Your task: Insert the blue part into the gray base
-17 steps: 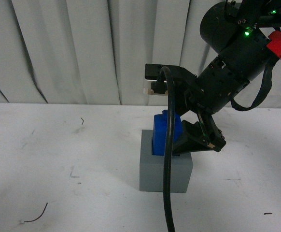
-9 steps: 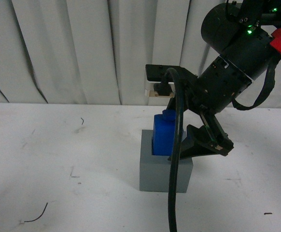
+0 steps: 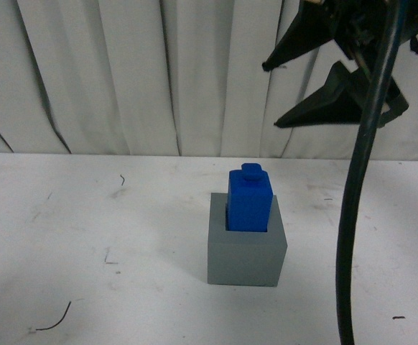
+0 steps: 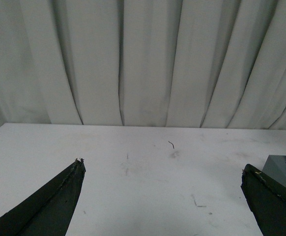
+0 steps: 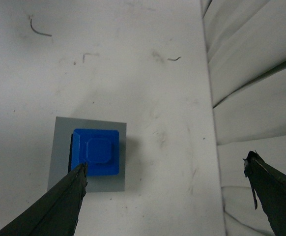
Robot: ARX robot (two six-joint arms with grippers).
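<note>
From the front, the blue part (image 3: 250, 200) stands upright in the recess of the gray base (image 3: 246, 255) on the white table (image 3: 87, 215). Its long axis is vertical and its knob points up. The right gripper (image 3: 273, 95) hangs well above and to the right, its jaws spread wide and empty.

At the left wrist, the left gripper (image 4: 161, 169) gapes over bare table and holds nothing, with the base off beyond one finger.

The right wrist looks straight down on the knob, and the block (image 5: 96, 152) sits beside one fingertip (image 5: 79, 174).
</note>
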